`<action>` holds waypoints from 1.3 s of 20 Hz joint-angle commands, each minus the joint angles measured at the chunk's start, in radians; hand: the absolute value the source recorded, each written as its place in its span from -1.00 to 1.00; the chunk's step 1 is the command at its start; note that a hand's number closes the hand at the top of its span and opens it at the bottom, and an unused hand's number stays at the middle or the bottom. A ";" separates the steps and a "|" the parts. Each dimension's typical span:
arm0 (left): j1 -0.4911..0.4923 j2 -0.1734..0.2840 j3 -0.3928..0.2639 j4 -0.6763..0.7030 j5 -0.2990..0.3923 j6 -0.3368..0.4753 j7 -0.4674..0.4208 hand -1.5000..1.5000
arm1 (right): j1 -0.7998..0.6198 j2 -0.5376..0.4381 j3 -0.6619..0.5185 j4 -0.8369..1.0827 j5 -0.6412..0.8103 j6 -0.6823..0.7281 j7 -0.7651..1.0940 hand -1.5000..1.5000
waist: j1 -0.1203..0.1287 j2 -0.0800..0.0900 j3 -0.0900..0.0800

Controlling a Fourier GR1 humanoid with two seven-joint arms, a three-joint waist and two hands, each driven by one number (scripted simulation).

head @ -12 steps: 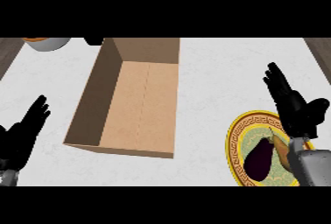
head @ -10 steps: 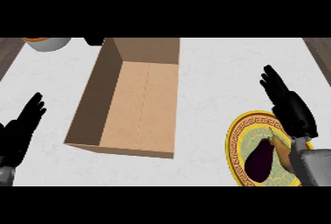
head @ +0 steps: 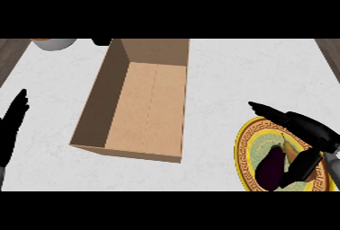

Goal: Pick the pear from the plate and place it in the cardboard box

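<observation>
A dark purple, pear-shaped fruit [head: 271, 165] lies on a yellow plate [head: 246, 152] with a patterned gold rim at the lower right. My right hand [head: 306, 128] is open over the plate's far side. Its straight fingers point left, and its thumb [head: 300, 167] hangs down against the fruit's right side, hiding part of it. The open cardboard box [head: 143, 101] lies left of the plate with nothing inside. My left hand [head: 12, 128] rests open at the left edge, fingers up.
A grey bowl [head: 54, 43] holding something orange sits at the far left corner, with a small dark object [head: 101, 41] beside it. Dark wood shows past the white counter's far corners. The plate runs out of view at the bottom.
My right hand has come down and tipped over the plate, its fingers swinging from upward to leftward and its thumb reaching the fruit. The left hand slid slightly left.
</observation>
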 commanded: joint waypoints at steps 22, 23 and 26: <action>-0.170 -0.090 -0.058 0.123 -0.111 0.033 0.009 0.00 | -0.279 -0.335 0.388 0.210 0.518 0.256 -0.634 -1.00 | 0.052 0.013 0.001; -0.134 -0.105 -0.070 0.136 -0.119 0.034 -0.027 0.00 | -0.294 -0.349 0.415 0.222 0.539 0.256 -0.653 -1.00 | 0.056 0.012 0.000; -0.166 -0.071 -0.047 0.141 -0.112 0.006 0.003 0.00 | -0.329 -0.309 0.488 0.312 0.582 0.207 -0.716 -1.00 | 0.052 0.011 0.000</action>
